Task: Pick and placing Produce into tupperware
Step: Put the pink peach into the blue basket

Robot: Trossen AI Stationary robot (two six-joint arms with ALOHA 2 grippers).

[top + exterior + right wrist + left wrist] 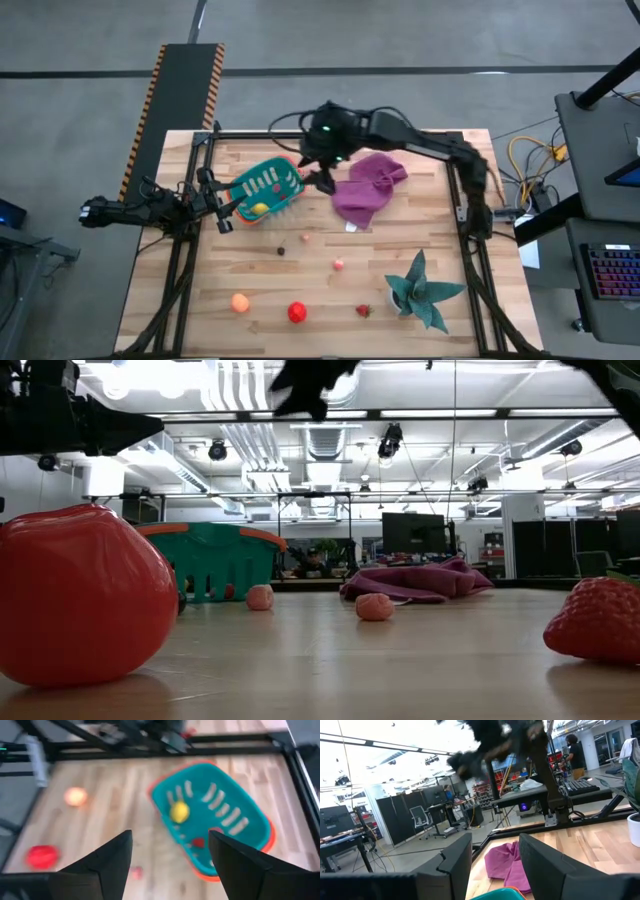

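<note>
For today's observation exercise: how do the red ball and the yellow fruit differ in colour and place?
Colour: the red ball is red; the yellow fruit is yellow.
Place: the red ball lies on the bare wooden table near its front edge; the yellow fruit lies inside the teal basket.
Shared: both are small and rounded, and neither is held by a pincer.

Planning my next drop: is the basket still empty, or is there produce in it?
Not empty. The teal basket holds a yellow fruit and a small red piece, seen from the right wrist. The open right end effector hovers above.

Slotted plastic basket (266,187), pale wooden plank table (300,270), soft purple cloth (366,186)
</note>
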